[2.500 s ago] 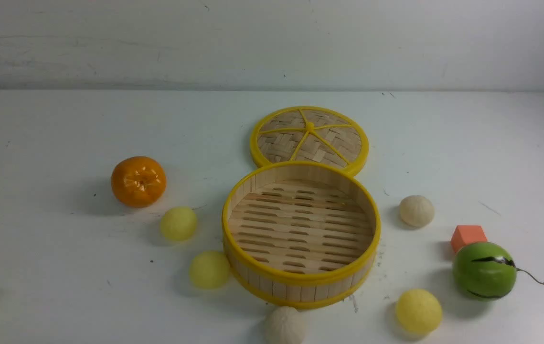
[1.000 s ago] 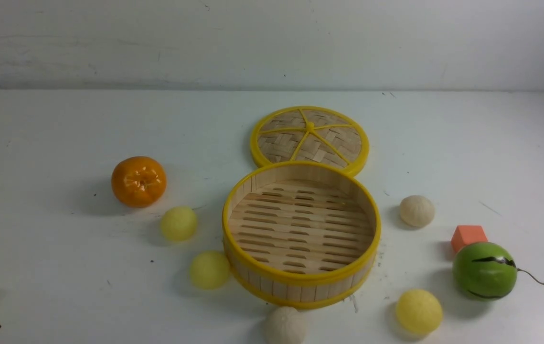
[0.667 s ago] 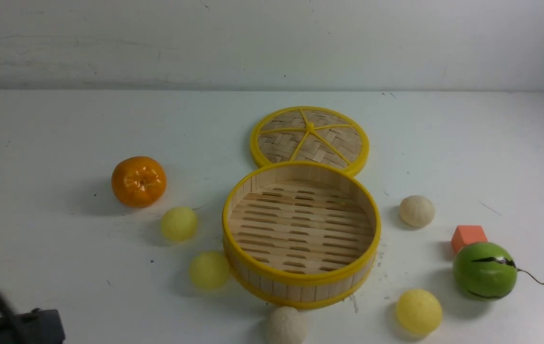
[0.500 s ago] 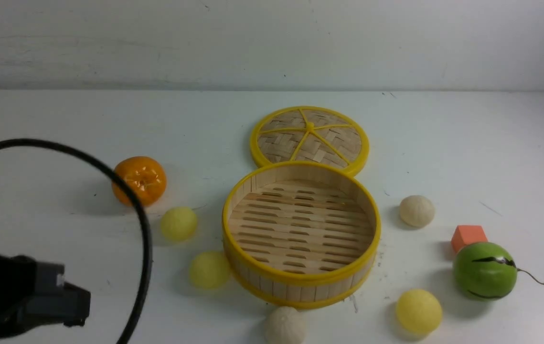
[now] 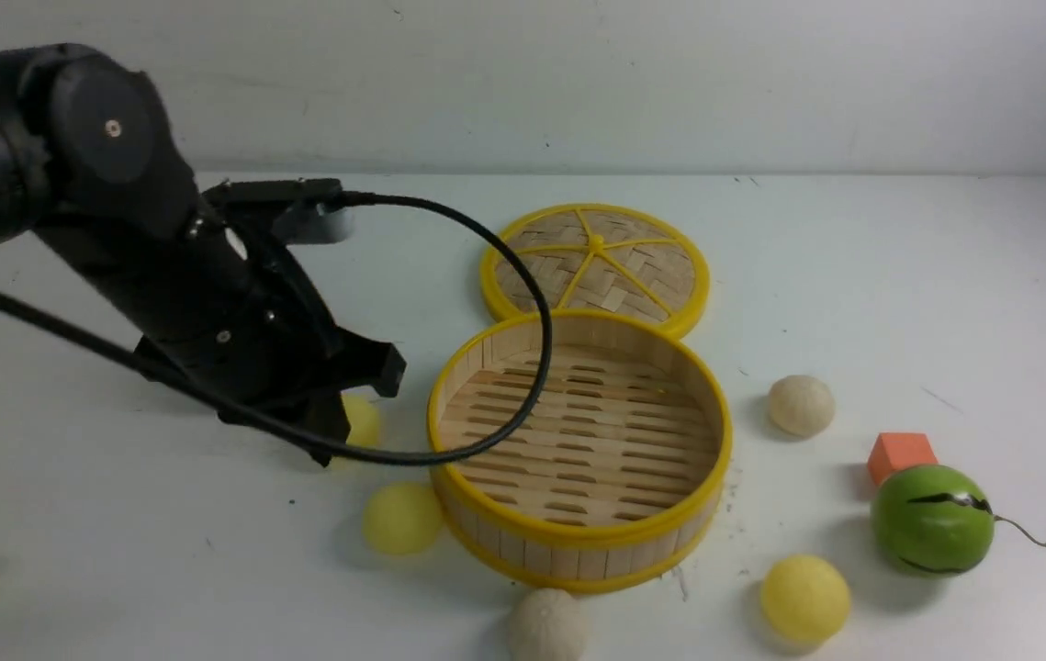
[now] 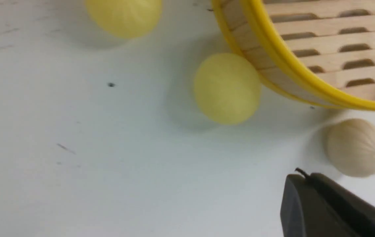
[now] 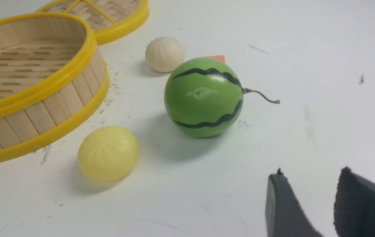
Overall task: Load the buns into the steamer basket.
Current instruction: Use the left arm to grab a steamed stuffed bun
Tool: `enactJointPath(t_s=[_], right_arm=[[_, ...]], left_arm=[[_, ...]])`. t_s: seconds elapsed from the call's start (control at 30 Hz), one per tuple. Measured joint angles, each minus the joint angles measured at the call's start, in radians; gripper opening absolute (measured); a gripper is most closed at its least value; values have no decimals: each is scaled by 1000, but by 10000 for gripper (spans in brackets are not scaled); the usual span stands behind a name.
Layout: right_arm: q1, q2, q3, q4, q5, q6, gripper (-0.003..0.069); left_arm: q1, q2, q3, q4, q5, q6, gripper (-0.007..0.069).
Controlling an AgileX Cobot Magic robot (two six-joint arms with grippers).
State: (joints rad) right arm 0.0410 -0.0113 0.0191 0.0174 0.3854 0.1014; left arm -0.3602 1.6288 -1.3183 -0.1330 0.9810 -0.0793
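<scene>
Left claw (image 5: 330, 445), newly swung in from seven o'clock and snapped shut on nothing, hangs near the smooth pale yellow bun (image 5: 362, 422) at nine o'clock of the empty round bamboo-slat steamer basket (image 5: 578, 542); it must reopen before grasping. Right claw (image 7: 310, 177), jaws apart, idle.

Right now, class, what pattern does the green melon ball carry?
Wavy black stripes on the melon ball; clearest in the right wrist view.

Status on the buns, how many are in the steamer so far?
Done: nothing; the steamer basket is bare inside. In hand: nothing; the left gripper is shut and empty, left of the basket beside a yellow bun. Left: all five on the table, counting two more yellow buns and two white buns.
</scene>
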Motion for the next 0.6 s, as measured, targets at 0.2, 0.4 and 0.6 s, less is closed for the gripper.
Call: enactJointPath(t_s=[0.2, 0.4, 0.6], right_arm=[[0, 0, 0, 0, 0, 0, 240], [0, 0, 0, 0, 0, 0, 240], [0, 0, 0, 0, 0, 0, 240]], left_arm=[[8, 121, -55, 123, -61, -61, -12], [34, 172, -58, 142, -196, -52, 96], [34, 225, -68, 148, -238, -50, 218]])
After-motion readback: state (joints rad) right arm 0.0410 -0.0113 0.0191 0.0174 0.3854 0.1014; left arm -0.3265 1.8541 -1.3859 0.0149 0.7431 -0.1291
